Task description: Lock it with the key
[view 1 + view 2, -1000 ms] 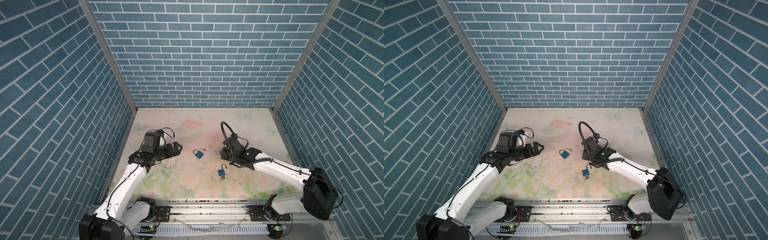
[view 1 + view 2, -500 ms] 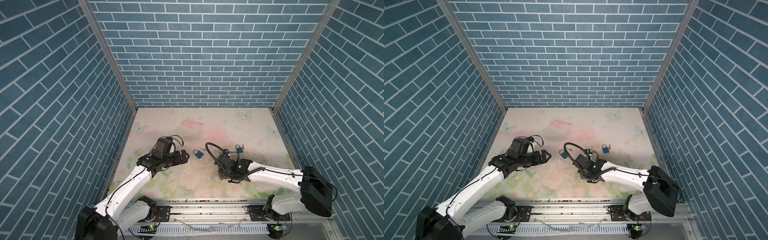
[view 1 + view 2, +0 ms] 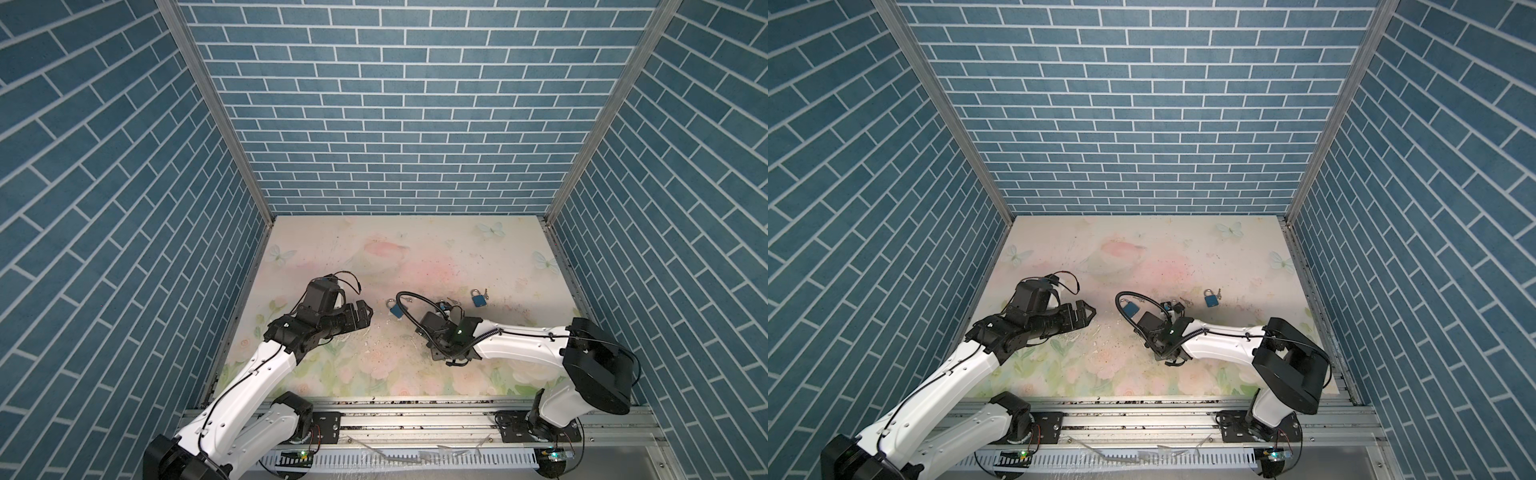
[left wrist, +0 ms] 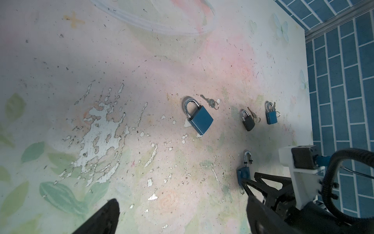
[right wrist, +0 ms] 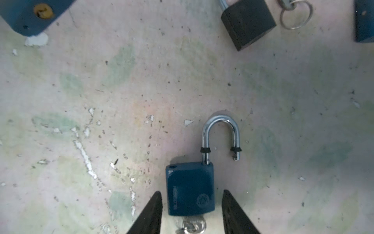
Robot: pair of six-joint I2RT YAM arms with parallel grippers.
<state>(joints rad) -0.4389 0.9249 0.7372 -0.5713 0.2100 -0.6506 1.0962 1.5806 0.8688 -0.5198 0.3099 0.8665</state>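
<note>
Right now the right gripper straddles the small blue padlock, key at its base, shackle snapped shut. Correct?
Not quite: the shackle is open. The right wrist view shows its free end hanging outside the body of the small blue padlock. The rest holds: the right gripper straddles it, with the key at its base.

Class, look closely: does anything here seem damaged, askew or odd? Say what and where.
The table's floral print has flaked into white patches near its middle. One blue padlock has its shackle open, the free end out of the body.
</note>
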